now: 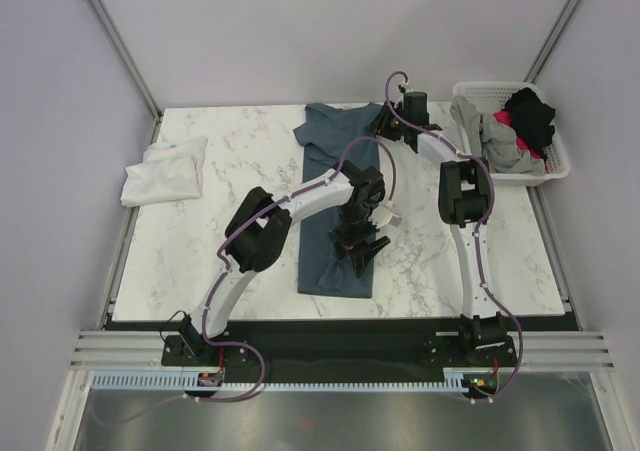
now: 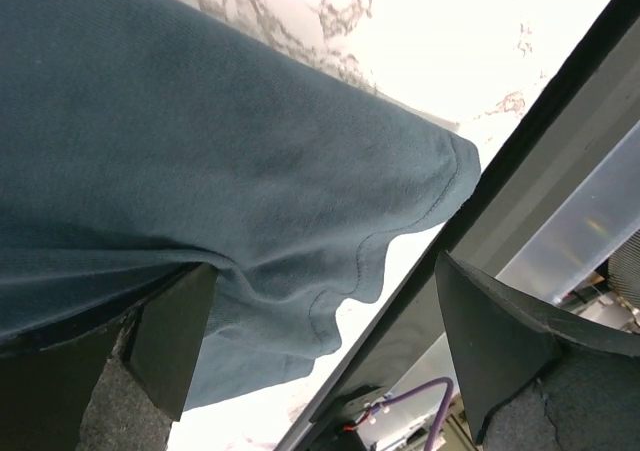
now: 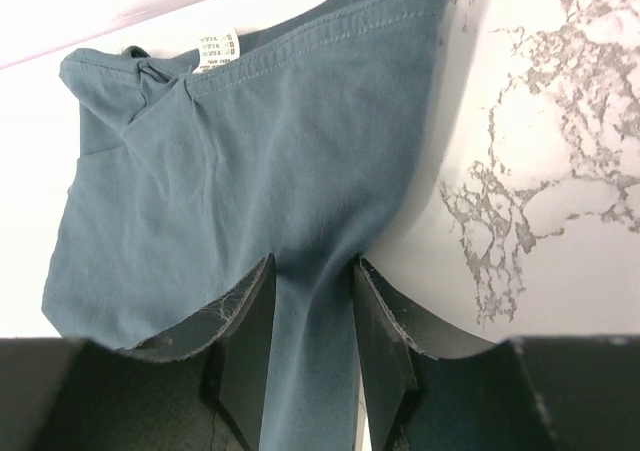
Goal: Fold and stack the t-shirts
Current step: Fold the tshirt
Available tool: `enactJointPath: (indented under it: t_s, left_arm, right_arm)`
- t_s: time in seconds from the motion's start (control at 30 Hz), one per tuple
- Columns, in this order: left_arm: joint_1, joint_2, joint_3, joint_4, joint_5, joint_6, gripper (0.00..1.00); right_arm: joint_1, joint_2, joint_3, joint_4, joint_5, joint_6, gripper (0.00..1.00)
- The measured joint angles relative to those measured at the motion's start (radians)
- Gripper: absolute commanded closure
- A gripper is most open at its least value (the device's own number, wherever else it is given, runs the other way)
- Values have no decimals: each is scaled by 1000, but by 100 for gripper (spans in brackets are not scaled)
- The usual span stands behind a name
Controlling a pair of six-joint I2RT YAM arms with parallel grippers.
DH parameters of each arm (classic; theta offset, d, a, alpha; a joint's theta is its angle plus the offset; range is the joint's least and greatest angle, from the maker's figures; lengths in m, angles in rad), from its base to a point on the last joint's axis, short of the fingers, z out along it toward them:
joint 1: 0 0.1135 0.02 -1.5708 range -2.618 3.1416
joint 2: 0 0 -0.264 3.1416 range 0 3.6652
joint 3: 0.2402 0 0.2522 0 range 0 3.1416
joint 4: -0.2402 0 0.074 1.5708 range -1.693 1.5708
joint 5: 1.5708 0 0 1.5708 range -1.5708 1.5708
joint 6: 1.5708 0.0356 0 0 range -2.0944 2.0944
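At the left edge of the marble table point(image 1: 230, 271) a white t-shirt point(image 1: 165, 171) lies folded, well apart from both arms. In the middle a slate-blue t-shirt point(image 1: 325, 261) lies flat as a long narrow strip, running from the far side of the table toward the near edge. The left gripper point(image 2: 320, 271) is low over the near half of this strip, close to its right edge. Its jaws are spread wide. The wrist view shows one finger in front of a fold of the shirt, while the other finger stands clear of the cloth. The right gripper point(image 3: 312, 266) is at the far end of the same shirt, near the collar and its small label point(image 3: 215, 46). Its jaws are drawn in narrow, with a fold of the blue cloth caught between them. At the far right corner stands a white basket point(image 1: 560, 161) holding a grey t-shirt point(image 1: 495, 136) that hangs over its left rim, with a black t-shirt point(image 1: 530, 111) beside it and something pink underneath.
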Motion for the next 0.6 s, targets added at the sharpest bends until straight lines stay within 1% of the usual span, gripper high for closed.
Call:
enactJointPath:
  t_s: [0.07, 0.17, 0.3, 0.4, 0.5, 0.6]
  left_arm:
    - [-5, 3, 12, 7, -10, 0, 0]
    - [-12, 3, 19, 18, -25, 0, 0]
    - [-23, 2, 25, 27, -43, 1, 0]
    - [-39, -23, 21, 37, -71, 5, 0]
    - [-59, -116, -5, 55, -96, 10, 0]
    - [-69, -269, -40, 58, -114, 10, 0]
  right_arm:
    - [0, 3, 3, 1, 0, -4, 55]
    - [0, 3, 3, 3, 0, -8, 51]
    - [-2, -17, -15, -3, 0, -22, 39]
    - [-10, -74, -74, -31, 0, -43, 35]
    - [-31, -178, -162, -74, -1, -62, 34]
    - [-64, -328, -270, -113, -5, -74, 34]
